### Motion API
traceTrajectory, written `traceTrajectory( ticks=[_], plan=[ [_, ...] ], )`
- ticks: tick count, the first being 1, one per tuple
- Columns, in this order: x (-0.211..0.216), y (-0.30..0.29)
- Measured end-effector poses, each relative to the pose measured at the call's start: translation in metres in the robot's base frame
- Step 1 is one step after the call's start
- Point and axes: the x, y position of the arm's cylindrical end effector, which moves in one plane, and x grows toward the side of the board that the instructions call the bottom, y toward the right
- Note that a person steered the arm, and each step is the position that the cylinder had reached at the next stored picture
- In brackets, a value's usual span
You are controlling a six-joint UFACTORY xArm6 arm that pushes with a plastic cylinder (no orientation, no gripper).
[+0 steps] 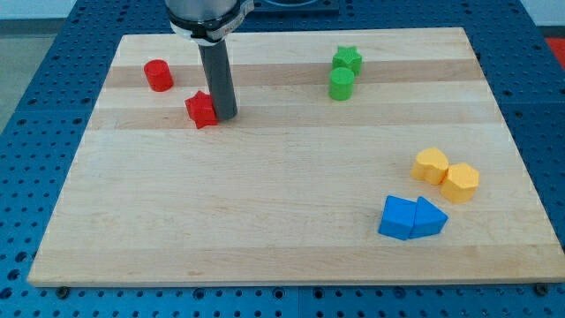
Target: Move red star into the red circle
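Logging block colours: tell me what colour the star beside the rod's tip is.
Red; the red star shows in the camera view.

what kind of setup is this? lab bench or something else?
Likely a robotics lab bench: a wooden board lies on a blue perforated table, and small coloured blocks sit on it. My tip rests at the right of the red star, with the red cylinder up-left.

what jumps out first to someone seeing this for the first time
The dark rod stands out most, my tip pressed against the right side of the red star at the board's upper left. The red circle sits up-left of them, apart; paired green, yellow and blue blocks cluster toward the view's right.
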Motion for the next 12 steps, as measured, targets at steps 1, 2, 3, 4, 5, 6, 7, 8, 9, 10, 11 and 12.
traceTrajectory(
  ticks=[1, 2, 3, 4, 5, 6, 7, 8, 9, 10, 11, 12],
  plan=[
    [0.025, 0.021],
    [0.025, 0.02],
    [0.013, -0.005],
    [-0.001, -0.032],
    [-0.014, -0.049],
    [-0.012, -0.049],
    [0.006, -0.05],
    [0.051, -0.05],
    [0.055, -0.051],
    [0.015, -0.067],
    [0.008, -0.071],
    [0.008, -0.071]
  ],
)
